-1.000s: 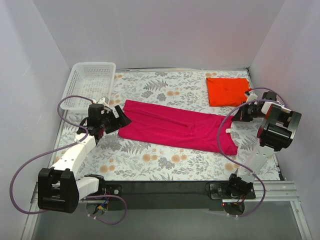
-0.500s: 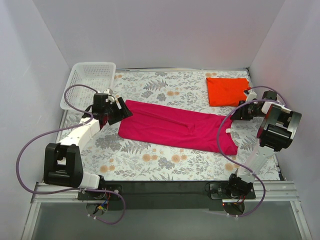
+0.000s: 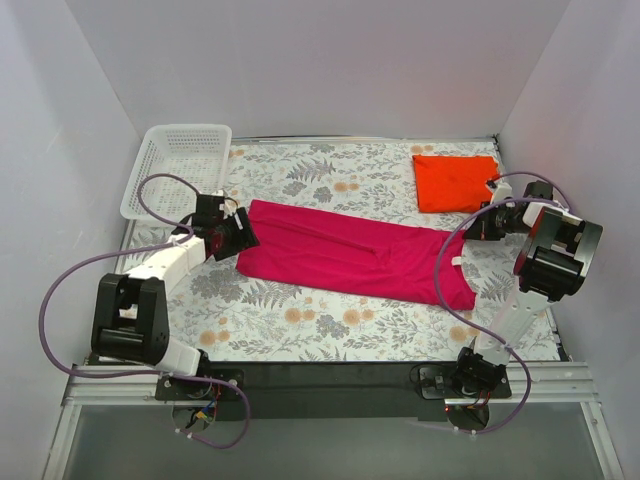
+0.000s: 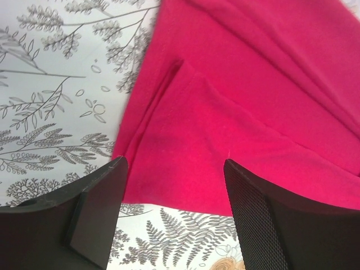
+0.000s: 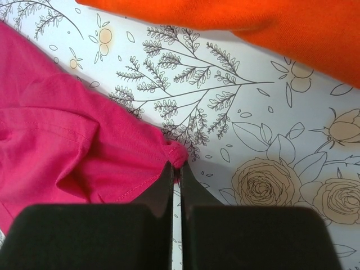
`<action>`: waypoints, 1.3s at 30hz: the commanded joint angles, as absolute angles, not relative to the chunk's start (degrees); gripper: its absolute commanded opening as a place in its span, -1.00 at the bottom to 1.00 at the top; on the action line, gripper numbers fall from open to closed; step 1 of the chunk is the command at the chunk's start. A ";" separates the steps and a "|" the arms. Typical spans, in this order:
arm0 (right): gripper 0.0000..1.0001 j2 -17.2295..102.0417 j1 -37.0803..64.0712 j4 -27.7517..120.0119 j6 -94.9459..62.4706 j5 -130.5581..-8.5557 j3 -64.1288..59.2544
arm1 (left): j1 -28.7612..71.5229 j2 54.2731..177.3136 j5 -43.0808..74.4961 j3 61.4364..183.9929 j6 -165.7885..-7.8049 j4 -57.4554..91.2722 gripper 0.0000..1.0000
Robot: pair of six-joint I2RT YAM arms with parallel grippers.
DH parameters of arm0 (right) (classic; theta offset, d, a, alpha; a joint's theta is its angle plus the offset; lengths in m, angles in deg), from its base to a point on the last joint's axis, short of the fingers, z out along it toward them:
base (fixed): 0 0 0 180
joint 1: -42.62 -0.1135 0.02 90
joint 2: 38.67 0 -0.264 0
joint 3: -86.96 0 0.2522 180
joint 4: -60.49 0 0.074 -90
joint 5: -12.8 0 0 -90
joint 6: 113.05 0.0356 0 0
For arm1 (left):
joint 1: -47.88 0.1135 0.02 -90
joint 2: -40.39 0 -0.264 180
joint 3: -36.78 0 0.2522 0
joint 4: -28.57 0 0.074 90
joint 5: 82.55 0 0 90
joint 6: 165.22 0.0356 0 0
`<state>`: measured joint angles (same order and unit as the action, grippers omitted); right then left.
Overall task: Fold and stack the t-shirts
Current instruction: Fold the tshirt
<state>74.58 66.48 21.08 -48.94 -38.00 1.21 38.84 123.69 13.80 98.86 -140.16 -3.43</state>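
Note:
A magenta-pink t-shirt (image 3: 350, 255) lies folded into a long strip across the middle of the table. Its left end (image 4: 236, 112) sits just beyond my left gripper (image 4: 174, 169), which is open, with the shirt's near edge between the two fingers. My left gripper (image 3: 240, 237) hovers low at that end. My right gripper (image 5: 177, 164) is shut on a bunched corner of the same shirt (image 5: 67, 140) at its right end (image 3: 470, 232). The orange-red t-shirt (image 3: 455, 183) lies folded at the back right, and its edge (image 5: 270, 22) shows beyond my right fingers.
A white mesh basket (image 3: 180, 165) stands at the back left corner, close behind the left arm. White walls close in the floral-print table (image 3: 330, 320) on three sides. Purple cables loop beside both arms.
My left arm has swung in toward the pink shirt's left end and its jaws have narrowed a little. My right gripper has closed on the shirt's corner.

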 commanded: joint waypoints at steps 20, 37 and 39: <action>-0.97 73.47 65.65 19.04 -51.97 -37.91 -5.20 | 37.51 130.47 10.88 98.71 -141.57 -7.25 0.09; -0.97 73.04 63.54 17.90 -52.93 -39.23 -8.01 | 36.89 129.95 13.68 98.45 -144.91 -11.38 -1.00; -0.97 72.34 63.02 17.81 -53.11 -39.23 -8.01 | 36.89 127.50 13.86 98.01 -145.61 -12.78 -1.00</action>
